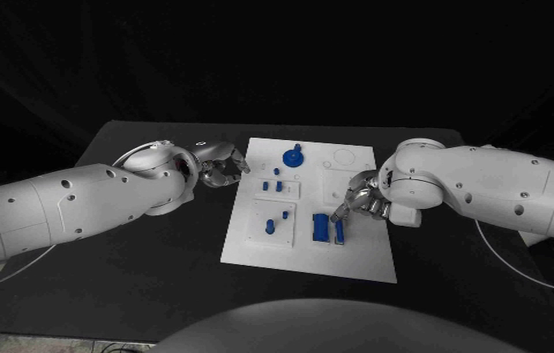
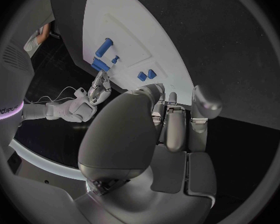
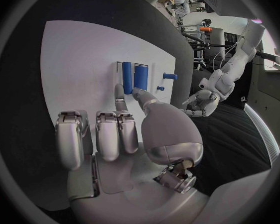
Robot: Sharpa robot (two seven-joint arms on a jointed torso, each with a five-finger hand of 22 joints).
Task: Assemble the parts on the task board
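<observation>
Parts in blue sit on the white task board (image 1: 347, 253), which lies flat in the middle of the black table (image 1: 127, 273). A round blue knob (image 1: 295, 158) stands near the board's far edge, toward its left side. Nearer the board's middle are 2 small blue pegs (image 1: 272, 185) side by side, and closer to the robot a small blue pin (image 1: 270, 226) sits on a raised white square at the board's left side. Just right of that square, 2 long blue blocks (image 1: 321, 226) lie side by side, a wider one and a thinner one.

The right hand (image 1: 360, 202) hovers over the board's right half, beside the long blocks. In the right wrist view its fingertips (image 3: 137, 92) reach down at the near ends of those 2 blocks (image 3: 134, 76), thumb and one finger close together, the other fingers curled in. Whether they touch or pinch a block cannot be told.

The left hand (image 1: 222, 166) hangs just off the board's left edge, level with the small pegs. Its fingers (image 2: 177, 129) are loosely curled with nothing in them, and it touches neither the board nor any part.
</observation>
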